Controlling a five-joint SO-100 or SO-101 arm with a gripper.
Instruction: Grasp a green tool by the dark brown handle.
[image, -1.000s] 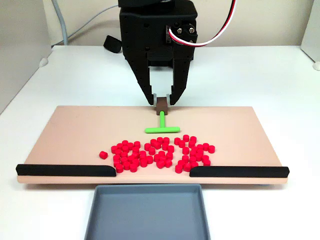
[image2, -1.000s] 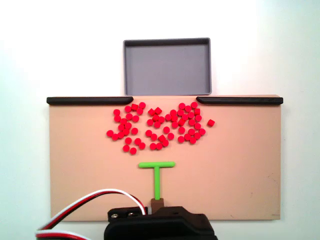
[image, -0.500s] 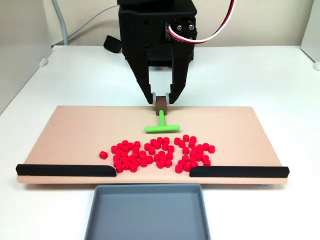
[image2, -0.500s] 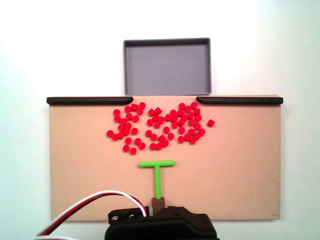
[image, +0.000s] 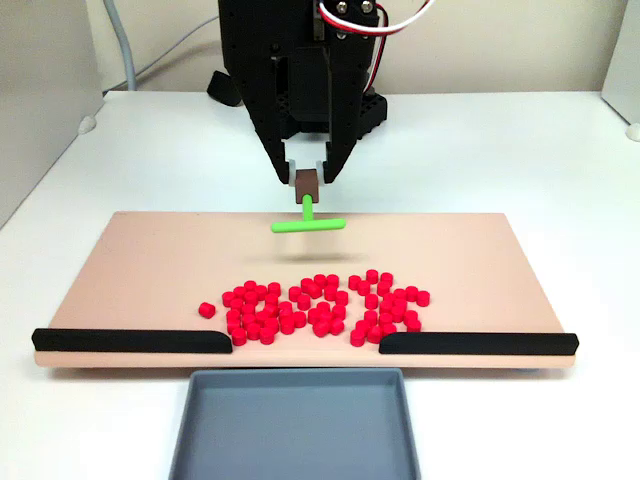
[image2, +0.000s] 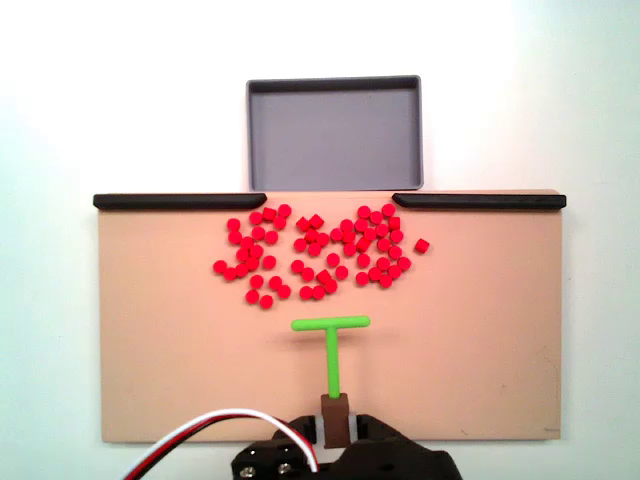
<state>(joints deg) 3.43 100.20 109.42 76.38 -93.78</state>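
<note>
Fixed view: tool (image: 306, 178) clamps dark brown handle (image: 305, 185).

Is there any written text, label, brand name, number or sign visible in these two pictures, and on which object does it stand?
None: no readable text shows in either fixed view. The beige board, the grey tray, the black bars, the red pieces, the green tool and the gripper all carry no lettering or numbers.

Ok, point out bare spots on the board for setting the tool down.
Free: the board either side of the green tool, nearer the gripper. Crowded: the red cylinders between the black bars.
</note>
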